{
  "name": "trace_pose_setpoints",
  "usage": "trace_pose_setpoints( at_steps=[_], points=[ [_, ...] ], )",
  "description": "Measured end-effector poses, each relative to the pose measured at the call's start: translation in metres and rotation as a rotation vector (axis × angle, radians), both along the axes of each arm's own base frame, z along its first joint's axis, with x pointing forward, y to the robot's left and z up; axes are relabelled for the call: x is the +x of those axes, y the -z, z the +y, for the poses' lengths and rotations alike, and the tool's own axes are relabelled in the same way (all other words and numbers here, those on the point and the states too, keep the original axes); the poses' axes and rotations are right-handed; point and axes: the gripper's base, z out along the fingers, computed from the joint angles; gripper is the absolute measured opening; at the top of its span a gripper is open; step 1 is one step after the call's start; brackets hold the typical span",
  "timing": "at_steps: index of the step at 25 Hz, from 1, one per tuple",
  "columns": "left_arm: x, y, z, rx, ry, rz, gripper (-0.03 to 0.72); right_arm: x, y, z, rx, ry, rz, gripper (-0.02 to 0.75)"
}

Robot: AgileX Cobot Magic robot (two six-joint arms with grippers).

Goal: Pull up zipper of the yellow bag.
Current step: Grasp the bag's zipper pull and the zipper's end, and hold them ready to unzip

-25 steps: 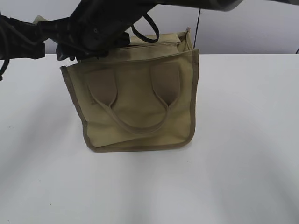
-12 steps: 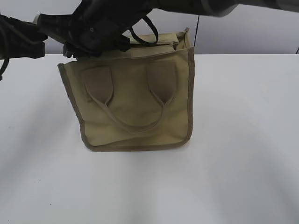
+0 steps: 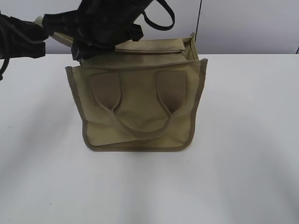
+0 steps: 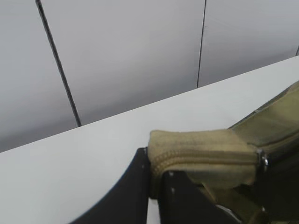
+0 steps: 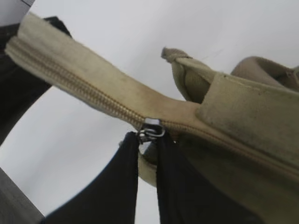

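No brand, label or writing can be read anywhere. The yellow bag [image 3: 138, 105] stands upright on the white worktop [image 3: 243, 140]. Compared with half a second earlier, it sits slightly further right and squarer to the camera. The left end effector [image 4: 156, 179] is clamped on the zipper [image 5: 88, 95] tape's free end. The right end effector [image 5: 148, 140] is closed on the silver pull tab [image 5: 150, 132].
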Motion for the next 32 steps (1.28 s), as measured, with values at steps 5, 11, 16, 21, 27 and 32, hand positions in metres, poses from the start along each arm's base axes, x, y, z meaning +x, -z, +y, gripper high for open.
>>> trace_pose_setpoints(
  at_steps=[5,11,16,21,27,32],
  points=[
    [0.0,0.001,0.0,0.009,0.0,0.004,0.023,-0.004,0.0,-0.002,-0.048,-0.056,-0.002,0.064],
    [-0.001,0.004,0.001,0.04,-0.01,0.032,0.023,-0.007,-0.013,-0.009,-0.056,-0.072,-0.007,0.064],
    [-0.002,0.004,-0.002,0.07,0.017,0.02,0.023,-0.004,-0.022,-0.023,-0.061,-0.072,0.007,0.064],
    [-0.002,0.005,-0.001,0.079,0.013,0.028,0.023,0.002,-0.02,-0.034,-0.092,-0.085,0.029,0.062],
    [0.001,0.012,-0.001,0.091,0.005,0.057,0.023,0.011,-0.016,-0.054,-0.162,-0.095,0.062,0.062],
    [0.003,0.014,0.001,0.094,-0.003,0.068,0.023,0.025,-0.013,-0.086,-0.246,-0.074,0.116,0.062]
  ],
)
